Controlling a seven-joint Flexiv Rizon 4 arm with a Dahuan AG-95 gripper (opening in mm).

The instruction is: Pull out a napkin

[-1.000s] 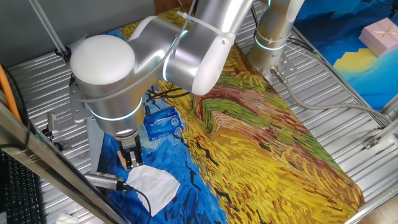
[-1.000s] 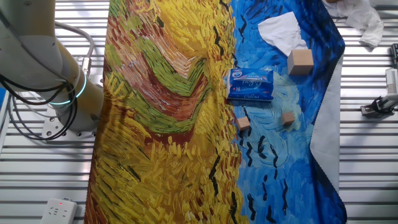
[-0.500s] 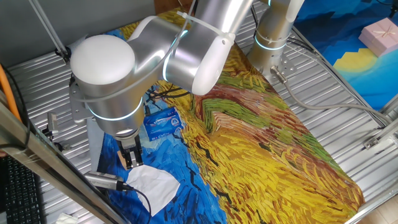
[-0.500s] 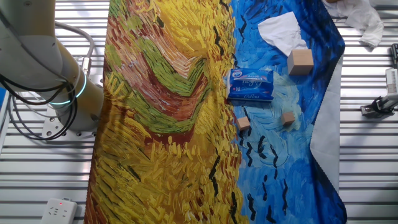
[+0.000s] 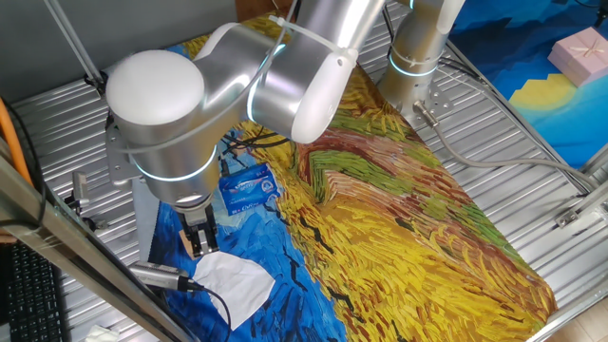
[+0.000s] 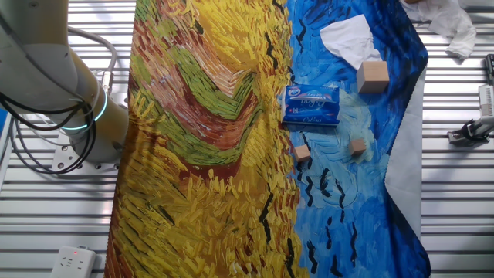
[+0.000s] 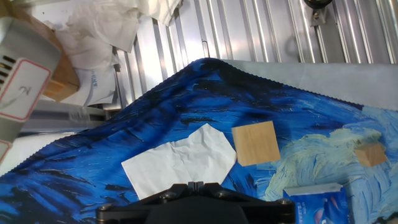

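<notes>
The napkin, a white crumpled sheet, lies flat on the blue part of the painted cloth. It also shows in the other fixed view and in the hand view. The small blue tissue pack lies apart from it. My gripper hangs well above the napkin's edge, jaws shut with nothing between them. In the hand view the gripper sits at the bottom edge, over the napkin's near side. The other fixed view does not show the gripper.
A large tan wooden cube sits beside the napkin. Two small cubes lie near the pack. More crumpled white tissue lies off the cloth on the slatted metal table. A robot base stands at the cloth's side.
</notes>
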